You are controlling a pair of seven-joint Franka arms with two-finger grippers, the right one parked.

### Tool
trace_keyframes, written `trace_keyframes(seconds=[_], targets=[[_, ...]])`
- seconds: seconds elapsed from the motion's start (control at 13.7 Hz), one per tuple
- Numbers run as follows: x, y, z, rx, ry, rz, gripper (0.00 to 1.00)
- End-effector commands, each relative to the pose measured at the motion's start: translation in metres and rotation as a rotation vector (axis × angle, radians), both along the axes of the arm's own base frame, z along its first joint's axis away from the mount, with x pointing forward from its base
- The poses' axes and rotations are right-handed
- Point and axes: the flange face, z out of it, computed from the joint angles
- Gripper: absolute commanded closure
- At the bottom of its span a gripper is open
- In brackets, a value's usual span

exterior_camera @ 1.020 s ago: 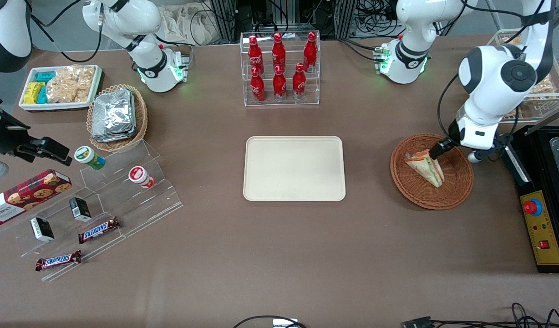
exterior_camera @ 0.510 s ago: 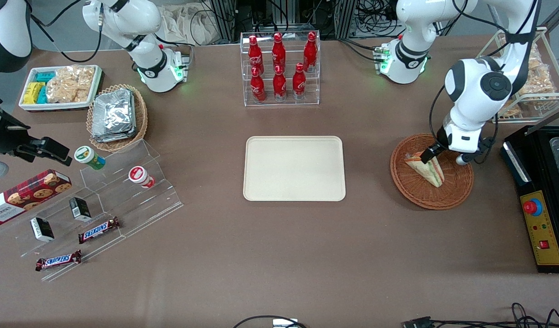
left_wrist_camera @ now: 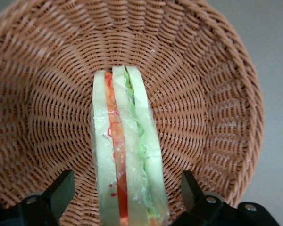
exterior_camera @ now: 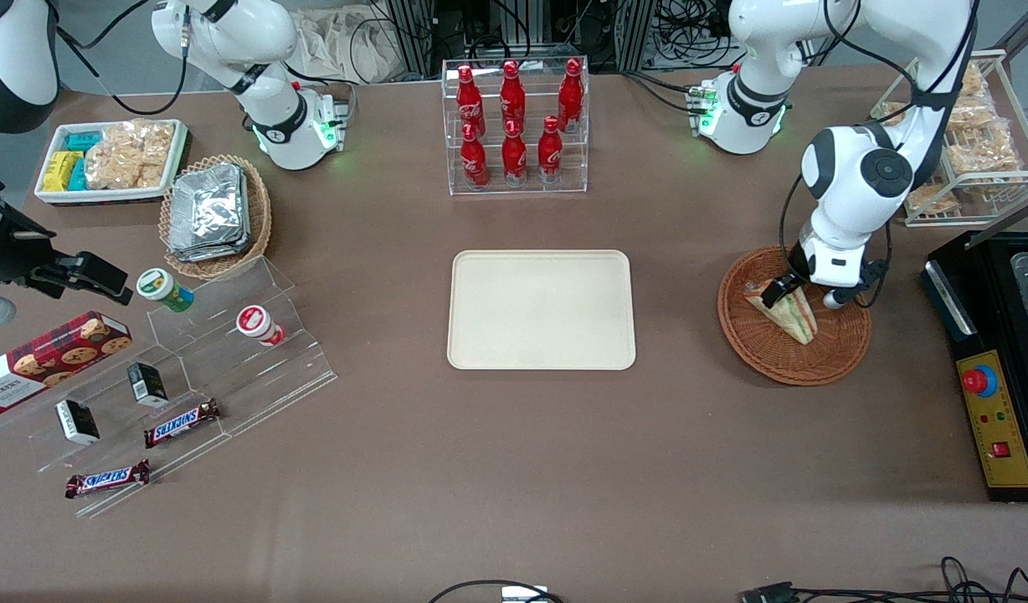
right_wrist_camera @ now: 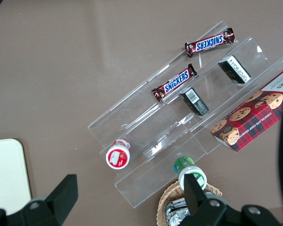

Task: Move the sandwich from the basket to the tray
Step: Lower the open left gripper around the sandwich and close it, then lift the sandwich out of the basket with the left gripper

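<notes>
So the gripper (left_wrist_camera: 125, 195) is low in the basket (exterior_camera: 765, 356), fingers (left_wrist_camera: 61, 188) apart on both sides of the sandwich (left_wrist_camera: 125, 160), w/o touching; it lies near the basket's middle. Tray (exterior_camera: 541, 310) waits bare.

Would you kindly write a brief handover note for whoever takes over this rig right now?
Hand: open, low over the basket, one finger on each side of the sandwich, not closed on it.
Sandwich: on edge in the basket.
Tray: at mid-table, toward the parked arm's end from the basket, nothing on it.
Done: approach and straddle.
Left: close, lift, carry to the tray, release.
</notes>
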Motion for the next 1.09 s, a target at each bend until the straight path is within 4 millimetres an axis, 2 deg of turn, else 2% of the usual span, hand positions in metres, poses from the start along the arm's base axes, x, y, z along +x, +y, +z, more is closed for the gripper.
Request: trace_keyframes(seconds=[0.0,0.07,0.15,0.22,0.51,0.73,0.8,1.02], targets=[[-0.003,0.001,-0.003,-0.003,-0.017,0.016,0.20],[-0.003,0.002,-0.003,-0.002,-0.017,0.013,0.52],[-0.003,0.002,-0.006,-0.003,-0.011,0.015,0.79],[-0.003,0.002,-0.006,-0.002,-0.010,0.010,0.90],[-0.002,0.002,-0.002,0.000,-0.017,0.007,0.93],[0.001,0.001,0.012,0.005,-0.022,0.003,0.93],[0.000,0.000,0.020,0.010,-0.015,-0.008,0.93],[0.007,0.000,0.064,0.032,-0.011,-0.066,0.95]])
